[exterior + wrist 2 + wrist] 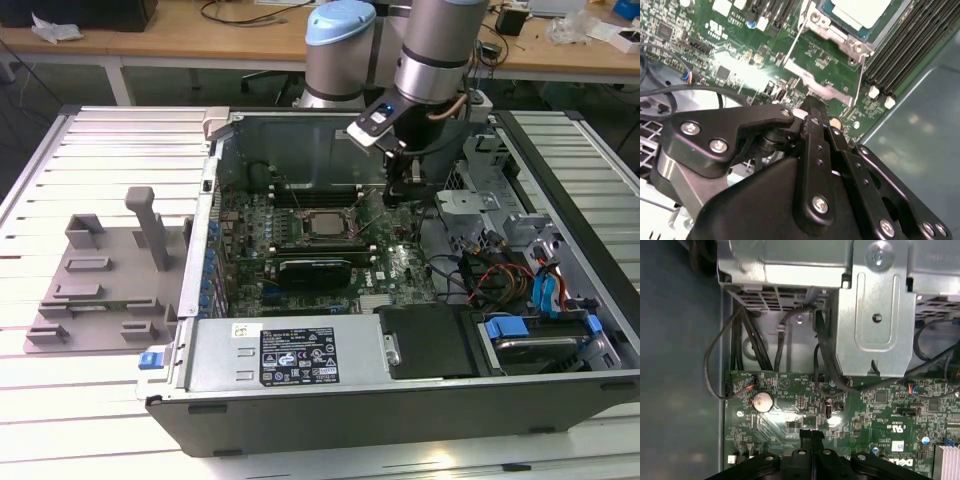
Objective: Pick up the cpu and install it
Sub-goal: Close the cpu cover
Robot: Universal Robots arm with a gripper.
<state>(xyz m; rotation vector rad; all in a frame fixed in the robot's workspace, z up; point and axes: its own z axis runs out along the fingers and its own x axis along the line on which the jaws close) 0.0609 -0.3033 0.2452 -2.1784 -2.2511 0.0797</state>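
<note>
Already the cpu point(322, 222) sits in the socket point(302, 234) inside the case point(300, 150).

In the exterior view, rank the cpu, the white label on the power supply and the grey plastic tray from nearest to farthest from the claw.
1. cpu, just toward the exterior view's left of the claw.
2. white label, on the power supply at the case's near edge.
3. grey plastic tray, outside the case, far on the exterior view's left.
</note>
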